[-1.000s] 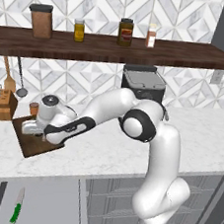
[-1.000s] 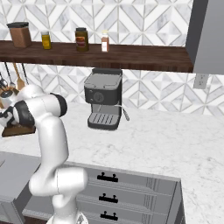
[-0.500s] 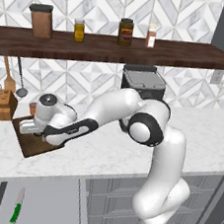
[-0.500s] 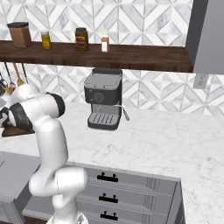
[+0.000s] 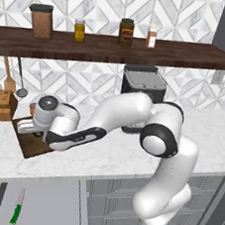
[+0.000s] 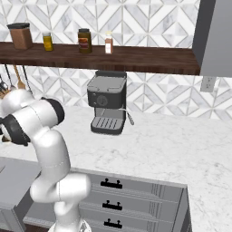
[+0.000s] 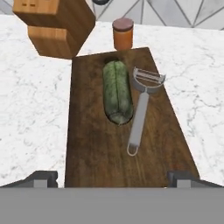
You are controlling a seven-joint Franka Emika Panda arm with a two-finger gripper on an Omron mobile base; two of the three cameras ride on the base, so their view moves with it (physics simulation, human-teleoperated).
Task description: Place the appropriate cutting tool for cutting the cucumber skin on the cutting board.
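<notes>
In the hand view the dark brown cutting board [image 7: 87, 144] lies flat on the marble counter. The short green cucumber [image 7: 117, 92] rests on its far half. Right beside the cucumber, also on the board, lies the grey metal peeler [image 7: 141, 114], its wide head pointing away and its handle toward me. My gripper [image 7: 113, 179] hovers over the board's near end, open, its fingertips [image 7: 41, 178] far apart with nothing between them. From the left base view the gripper [image 5: 31, 127] hangs just over the board [image 5: 33, 147] at the counter's left.
A tan knife block [image 7: 54, 26] and a small orange-brown jar [image 7: 123, 33] stand just beyond the board. A coffee machine [image 5: 143, 87] sits behind the arm, under a shelf with jars [image 5: 126, 32]. A green-handled knife [image 5: 17, 208] lies low at the front left.
The jaws have spread a little wider, and the hand has risen slightly above the board. The rest of the scene stays put.
</notes>
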